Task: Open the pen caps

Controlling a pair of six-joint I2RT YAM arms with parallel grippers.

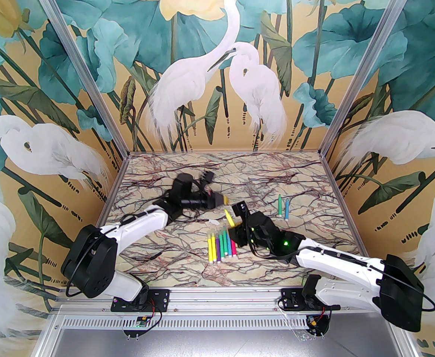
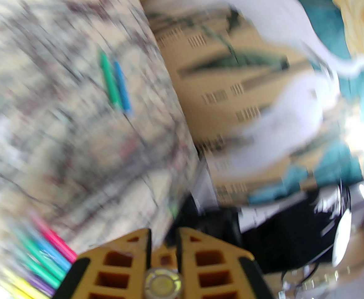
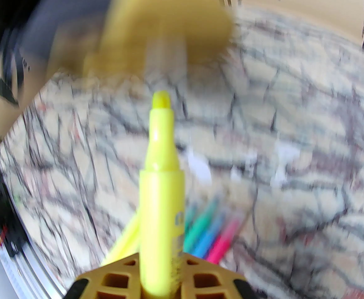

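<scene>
- table (image 1: 284, 173): cream marble, veined dark red and black.
- walls (image 1: 54, 87): tan ground; white egrets, teal leaves, pale yellow flowers.
- frame (image 1: 221, 296): plain silver.
- left arm (image 1: 143, 224), right arm (image 1: 336, 263): white shells, black joints. Green lights (image 1: 285, 243) glow on the right one.
- left gripper (image 2: 163, 238), right gripper (image 3: 161, 258): ochre, edged black.
- yellow pen (image 3: 161, 198): neon yellow body and tip.
- cap (image 3: 166, 56): pale, see-through; blurred.
- row of pens (image 1: 222, 244): yellow, purple, green, teal, blue, pink.
- green pen (image 1: 280, 203) and blue pen (image 1: 287, 209): each one solid colour.
</scene>
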